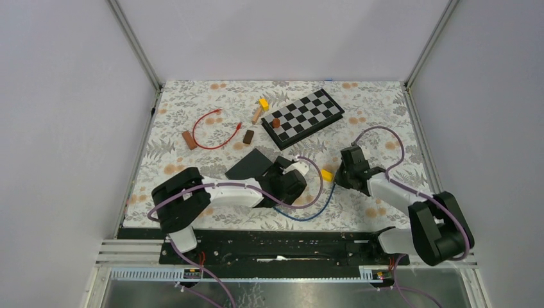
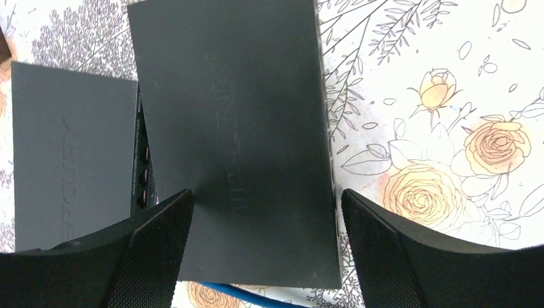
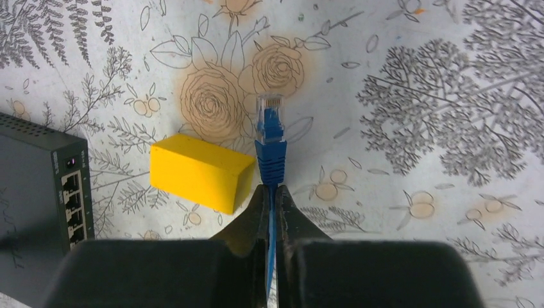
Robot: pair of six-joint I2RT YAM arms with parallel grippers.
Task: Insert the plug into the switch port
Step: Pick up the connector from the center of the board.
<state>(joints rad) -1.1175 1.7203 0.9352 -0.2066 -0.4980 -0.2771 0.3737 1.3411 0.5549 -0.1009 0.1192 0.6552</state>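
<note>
Right gripper (image 3: pixel 270 191) clamped on blue cable (image 3: pixel 272 226) behind plug (image 3: pixel 270 125); plug axis continues gripper line, tip pointing outward.

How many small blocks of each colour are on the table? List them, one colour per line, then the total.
Yellow blocks: 2
Brown blocks: 3
Tan block: 1
Total: 6

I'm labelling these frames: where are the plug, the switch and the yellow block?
plug (image 3: pixel 270 138), right wrist view, blue boot.
switch (image 3: pixel 32 205), right wrist view, dark top cover.
yellow block (image 3: pixel 192 183), right wrist view, near side face.
</note>
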